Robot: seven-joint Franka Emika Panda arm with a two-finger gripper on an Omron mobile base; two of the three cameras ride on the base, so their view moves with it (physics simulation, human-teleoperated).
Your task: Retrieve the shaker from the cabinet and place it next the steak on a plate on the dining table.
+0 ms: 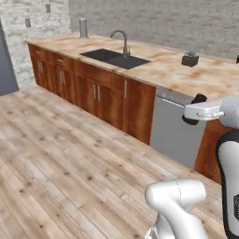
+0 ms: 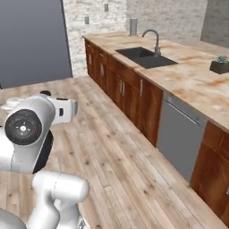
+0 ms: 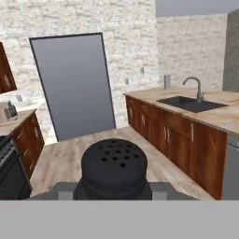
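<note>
The shaker (image 3: 115, 169) is black and rounded, its domed top pierced with small holes, and it sits low in the centre of the hand view, directly in front of the camera. The gripper (image 1: 196, 110) pinches it: a dark rounded shape shows at the hand's tip in the left base view. The arm holds the hand level at mid height, over the wooden floor (image 1: 60, 154), beside the marble counter (image 1: 172, 70) with its sink (image 1: 114, 58).
</note>
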